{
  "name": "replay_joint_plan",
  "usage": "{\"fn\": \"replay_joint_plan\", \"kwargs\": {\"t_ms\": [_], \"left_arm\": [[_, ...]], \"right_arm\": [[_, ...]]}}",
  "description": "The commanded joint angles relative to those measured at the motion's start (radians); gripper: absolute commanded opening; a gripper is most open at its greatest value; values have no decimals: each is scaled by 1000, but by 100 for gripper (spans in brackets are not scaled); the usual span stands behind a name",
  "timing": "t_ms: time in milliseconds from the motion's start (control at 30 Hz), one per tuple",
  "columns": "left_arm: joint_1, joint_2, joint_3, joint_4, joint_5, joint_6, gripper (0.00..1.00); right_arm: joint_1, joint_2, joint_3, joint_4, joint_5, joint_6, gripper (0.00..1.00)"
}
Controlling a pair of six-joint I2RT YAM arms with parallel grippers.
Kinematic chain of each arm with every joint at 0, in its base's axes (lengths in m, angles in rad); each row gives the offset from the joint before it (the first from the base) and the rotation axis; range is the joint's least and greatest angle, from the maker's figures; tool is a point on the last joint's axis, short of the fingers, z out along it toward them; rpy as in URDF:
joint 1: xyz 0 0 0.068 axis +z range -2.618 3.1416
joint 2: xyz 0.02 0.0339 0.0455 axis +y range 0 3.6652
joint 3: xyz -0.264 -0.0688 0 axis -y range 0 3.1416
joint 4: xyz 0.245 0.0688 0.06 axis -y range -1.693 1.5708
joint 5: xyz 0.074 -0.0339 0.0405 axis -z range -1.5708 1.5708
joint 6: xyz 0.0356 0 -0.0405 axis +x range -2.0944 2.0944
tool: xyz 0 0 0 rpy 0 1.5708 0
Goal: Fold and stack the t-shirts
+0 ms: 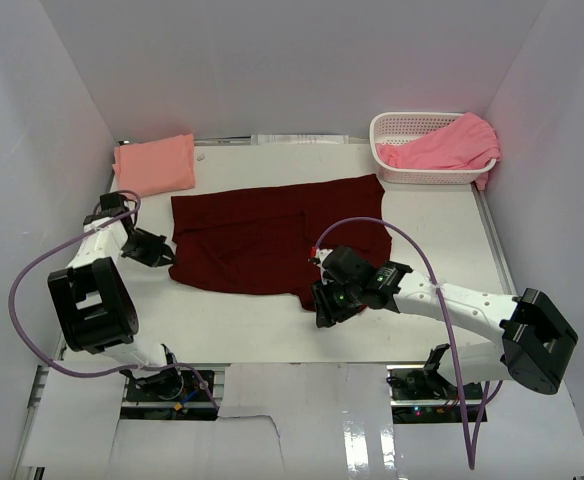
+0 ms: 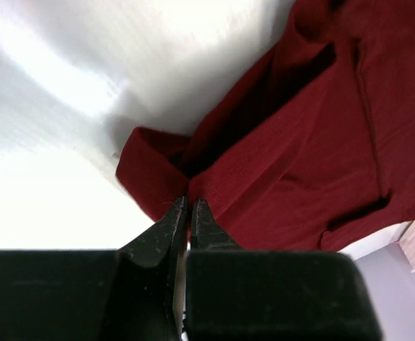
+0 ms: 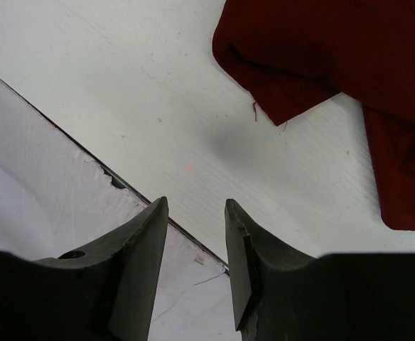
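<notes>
The dark maroon t-shirt [image 1: 272, 235] lies spread across the middle of the table, partly folded. My left gripper [image 1: 170, 257] is at its left edge; in the left wrist view the gripper [image 2: 190, 204] is shut on a fold of the maroon t-shirt [image 2: 300, 142]. My right gripper [image 1: 321, 314] hovers open over bare table just in front of the shirt's near right corner. In the right wrist view the gripper [image 3: 197, 207] holds nothing, and the maroon t-shirt [image 3: 335, 57] lies beyond it. A folded salmon-peach t-shirt [image 1: 154, 164] lies at the back left. The pink t-shirt [image 1: 447, 146] is bunched in the basket.
A white lattice basket [image 1: 393, 126] stands at the back right. White walls enclose the table on three sides. The table's front edge [image 3: 115, 177] runs just below my right gripper. Purple cables loop from both arms.
</notes>
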Motion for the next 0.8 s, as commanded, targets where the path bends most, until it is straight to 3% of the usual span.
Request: {"fn": "replay_joint_plan", "kwargs": {"t_ms": [0,367,767], "left_arm": [[-2,-103,-53,-46,15,20,10],[-1,-313,-231,-107,29,-8,10],[53,-212,-199,-138,-56,78,11]], "right_arm": [[5,5,20,18,5,6,44],[5,-4,38,-8,36,5,44],[3,-7,56,-64,110,6,45]]}}
